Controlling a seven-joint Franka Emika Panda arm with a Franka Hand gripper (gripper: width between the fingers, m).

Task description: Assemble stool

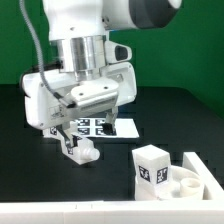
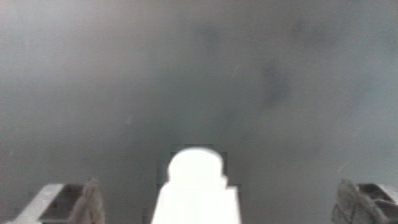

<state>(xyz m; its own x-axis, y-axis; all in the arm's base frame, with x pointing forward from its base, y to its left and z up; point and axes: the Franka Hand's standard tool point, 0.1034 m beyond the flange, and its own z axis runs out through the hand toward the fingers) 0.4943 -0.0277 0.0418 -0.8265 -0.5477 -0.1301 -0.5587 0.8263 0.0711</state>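
gripper (image 2: 219, 205) is seen wide open, held low over the dark table (image 1: 30, 172). One white stool leg (image 2: 192, 186) is framed between the fingers (image 2: 68, 205) and is touched by neither. A second tagged leg (image 1: 152, 166) is stood upright toward the exterior view's right, well apart. The marker board (image 1: 110, 127) is partly hidden behind the gripper.

The white Franka arm (image 1: 90, 30) reaches straight down over the black table (image 1: 30, 180), wrist vertical. Its two-finger gripper (image 1: 80, 152) hangs just above that table, grey fingers (image 2: 63, 203) spread wide apart.
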